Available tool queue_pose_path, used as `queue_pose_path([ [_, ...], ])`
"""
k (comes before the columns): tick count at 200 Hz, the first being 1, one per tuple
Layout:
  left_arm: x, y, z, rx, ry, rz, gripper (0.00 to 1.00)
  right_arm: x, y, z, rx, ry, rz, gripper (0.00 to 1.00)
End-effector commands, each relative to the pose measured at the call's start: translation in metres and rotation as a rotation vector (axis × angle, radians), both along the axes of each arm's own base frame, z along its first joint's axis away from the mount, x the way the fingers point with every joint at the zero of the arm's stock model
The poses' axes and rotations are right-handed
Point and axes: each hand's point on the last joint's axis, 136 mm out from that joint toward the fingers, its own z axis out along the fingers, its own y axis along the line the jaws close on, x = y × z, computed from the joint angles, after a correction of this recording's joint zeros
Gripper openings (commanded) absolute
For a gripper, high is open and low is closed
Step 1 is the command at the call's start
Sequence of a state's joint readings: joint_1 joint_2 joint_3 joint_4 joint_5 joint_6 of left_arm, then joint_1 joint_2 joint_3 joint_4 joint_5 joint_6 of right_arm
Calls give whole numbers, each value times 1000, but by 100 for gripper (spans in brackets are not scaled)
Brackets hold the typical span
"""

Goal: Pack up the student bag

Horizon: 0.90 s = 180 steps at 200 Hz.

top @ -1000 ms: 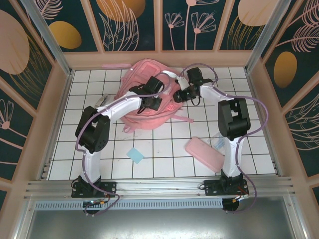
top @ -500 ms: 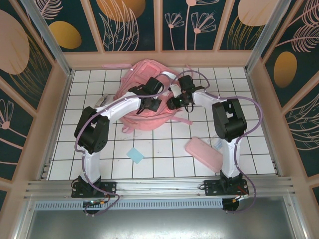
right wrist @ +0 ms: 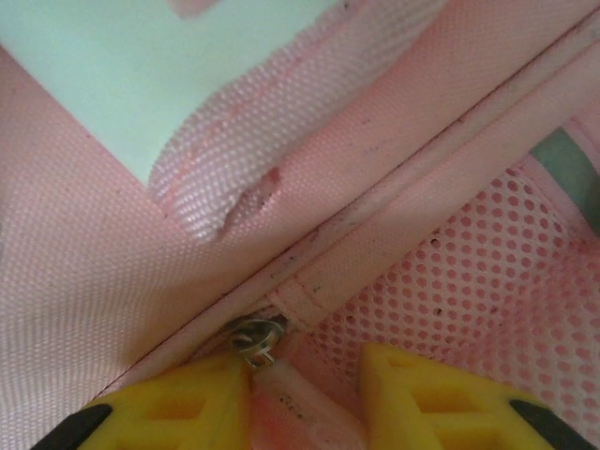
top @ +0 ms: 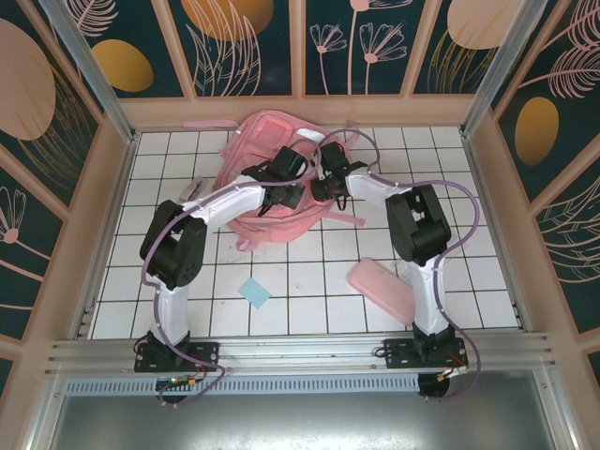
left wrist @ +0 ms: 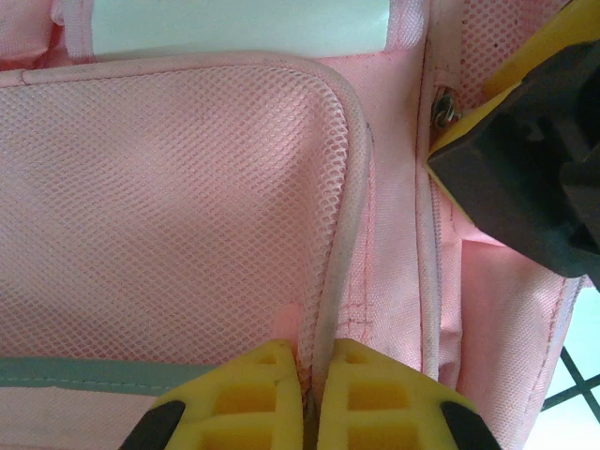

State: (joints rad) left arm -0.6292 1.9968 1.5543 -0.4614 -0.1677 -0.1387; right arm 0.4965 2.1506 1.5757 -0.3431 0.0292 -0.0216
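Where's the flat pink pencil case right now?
Top view: pencil case lies on the white tiles at near right, beside the right arm, apart from the student bag farther back.

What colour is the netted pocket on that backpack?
The student bag's mesh pocket is pink; left wrist view shows it best.

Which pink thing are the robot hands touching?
The big pink backpack at the back: left gripper and right gripper are on it. The small flat pink case lies apart, untouched.

Lit brightly and evenly from overhead, with faint soft shadows just beside the student bag (top: 264,139) on the counter (top: 309,281); softly blurred close against its mesh.
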Motion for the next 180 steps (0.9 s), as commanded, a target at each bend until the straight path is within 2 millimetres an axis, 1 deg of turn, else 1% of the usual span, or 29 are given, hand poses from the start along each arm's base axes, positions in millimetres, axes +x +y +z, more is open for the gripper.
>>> queue_pose_path([
  [1, -14, 19, 22, 41, 7, -2, 0, 22, -84, 19, -142, -48, -189, 24],
  [3, -14, 19, 23, 39, 4, -1, 0, 22, -82, 22, -125, -46, -176, 21],
  [13, -15, 18, 23, 36, 5, -4, 0, 20, -72, 28, -62, -28, -120, 12],
  [25, -14, 17, 25, 29, 2, -5, 0, 19, -65, 30, -15, -8, -88, 4],
  [32, -13, 17, 26, 25, -1, -3, 0, 15, -57, 31, 29, 10, -58, 0],
  [50, -13, 15, 30, 8, -8, -4, 0, 10, -48, 32, 85, 35, -27, 0],
  [59, -12, 14, 30, 3, -10, -2, 0, 9, -47, 31, 101, 44, -21, 0],
  [79, -11, 15, 29, 6, -12, -2, 0, 7, -50, 33, 114, 50, -24, 0],
  [101, -11, 19, 25, 36, -15, -3, 0, 6, -57, 43, 116, 45, -23, 0],
  [114, -11, 22, 21, 61, -18, -13, 0, 2, -60, 51, 69, 22, 12, 0],
  [126, -12, 25, 18, 85, -21, -19, 0, -2, -61, 53, -8, -8, 65, 0],
  [144, -12, 25, 17, 89, -22, -23, 0, -8, -57, 50, -125, -47, 148, 0],
  [159, -13, 22, 15, 77, -14, -31, 0, -7, -58, 46, -236, -77, 177, 0],
  [180, -14, 20, 12, 67, -2, -34, 0, -8, -47, 44, -259, -63, 218, 0],
])
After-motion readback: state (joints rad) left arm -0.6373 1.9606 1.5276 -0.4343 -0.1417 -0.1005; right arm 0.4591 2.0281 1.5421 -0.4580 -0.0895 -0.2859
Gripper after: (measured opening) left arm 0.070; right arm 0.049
